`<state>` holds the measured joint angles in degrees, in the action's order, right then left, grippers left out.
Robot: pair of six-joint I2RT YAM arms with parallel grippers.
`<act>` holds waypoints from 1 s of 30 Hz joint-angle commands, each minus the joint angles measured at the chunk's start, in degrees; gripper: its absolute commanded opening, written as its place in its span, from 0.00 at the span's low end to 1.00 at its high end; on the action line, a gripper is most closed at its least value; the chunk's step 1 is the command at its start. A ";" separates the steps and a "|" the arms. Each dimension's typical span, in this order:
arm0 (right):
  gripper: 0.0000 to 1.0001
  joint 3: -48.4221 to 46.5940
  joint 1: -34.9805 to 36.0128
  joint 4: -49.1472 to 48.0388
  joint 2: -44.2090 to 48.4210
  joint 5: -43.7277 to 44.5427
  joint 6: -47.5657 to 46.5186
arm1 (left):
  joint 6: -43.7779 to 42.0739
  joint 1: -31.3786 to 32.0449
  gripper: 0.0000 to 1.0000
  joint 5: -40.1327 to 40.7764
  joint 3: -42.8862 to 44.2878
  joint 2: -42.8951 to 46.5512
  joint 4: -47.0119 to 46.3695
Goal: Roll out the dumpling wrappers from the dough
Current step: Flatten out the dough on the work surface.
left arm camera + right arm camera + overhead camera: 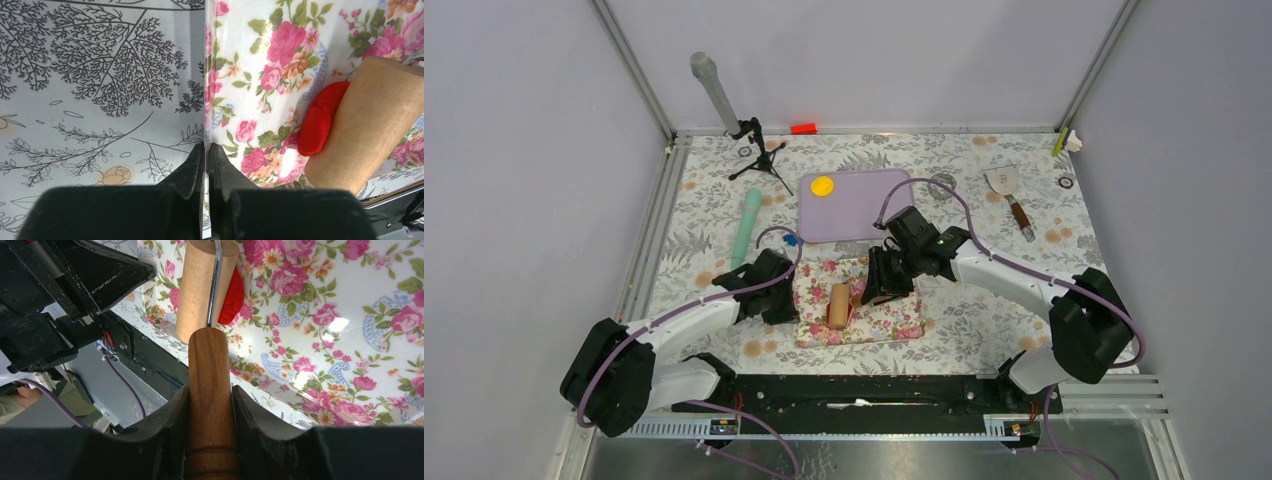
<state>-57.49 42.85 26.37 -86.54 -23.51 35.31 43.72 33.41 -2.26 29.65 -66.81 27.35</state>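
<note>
The red dough point(320, 120) lies on a floral mat point(894, 318), pressed under the wooden drum of a small roller point(837, 305). My right gripper point(210, 392) is shut on the roller's wooden handle point(210, 355), and the drum point(197, 285) half hides the dough point(234, 290). At the mat's left edge point(215, 75), my left gripper point(206, 147) is shut on the thin mat. In the top view the left gripper point(786, 300) is left of the roller and the right gripper point(879, 288) to its right. One yellow dumpling wrapper point(822, 186) rests on the purple board point(869, 210).
A teal rolling pin point(746, 228) lies left of the board. A grey tube on a small tripod point(716, 92) stands at the back left, with a red-orange block point(803, 128) by the back wall. A metal ring point(941, 185) and a spatula point(1010, 192) lie at the back right.
</note>
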 commanded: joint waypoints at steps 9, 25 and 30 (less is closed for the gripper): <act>0.00 12.46 -5.25 16.34 6.15 21.75 0.12 | -1.39 -0.10 0.00 -0.63 1.77 -0.53 -1.57; 0.00 3.93 -2.54 11.08 -6.18 18.29 -0.52 | -2.61 -0.10 0.00 -3.52 2.16 -1.61 -2.56; 0.00 5.21 -2.12 9.54 -9.73 19.88 -0.54 | -3.23 -0.10 0.00 -5.46 2.68 -0.93 -3.69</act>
<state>-58.41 39.31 30.81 -87.22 -22.09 37.36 41.89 32.67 -3.36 29.98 -67.96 26.41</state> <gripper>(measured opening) 0.393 0.029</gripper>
